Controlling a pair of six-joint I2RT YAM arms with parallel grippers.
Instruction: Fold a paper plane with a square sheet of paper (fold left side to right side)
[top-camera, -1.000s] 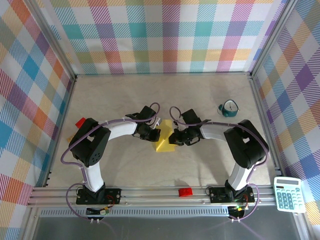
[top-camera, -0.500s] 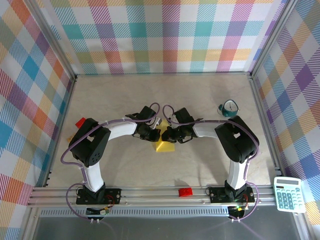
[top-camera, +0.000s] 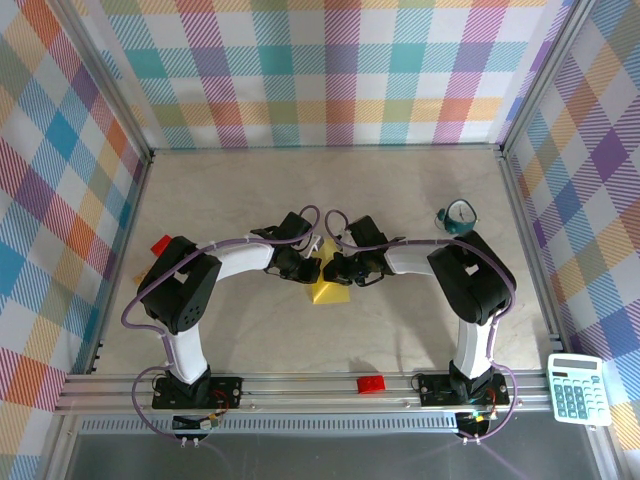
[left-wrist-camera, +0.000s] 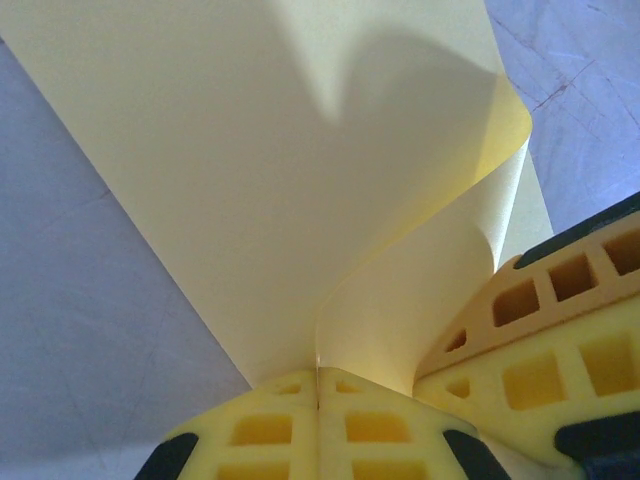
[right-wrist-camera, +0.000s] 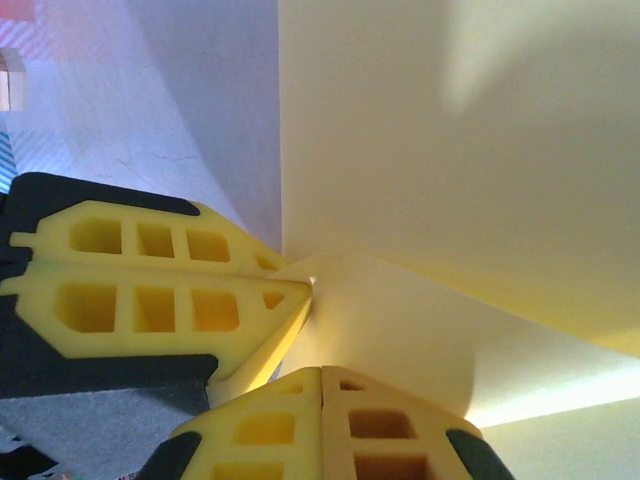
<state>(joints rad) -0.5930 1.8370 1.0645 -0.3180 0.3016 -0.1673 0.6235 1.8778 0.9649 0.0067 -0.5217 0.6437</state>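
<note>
Yellow square sheet of paper (left-wrist-camera: 250, 150), smooth, curled | left fingers (left-wrist-camera: 290, 452) clamp it | right fingers (right-wrist-camera: 300, 400) clamp it

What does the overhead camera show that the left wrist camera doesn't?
Overhead: the left tool and right tool meeting over the square sheet of paper, plus a calculator and a red brick. Left wrist: the sheet's curled flap up close, pinched in the shut left tool. Both: the yellow sheet, both tools and the table.
</note>
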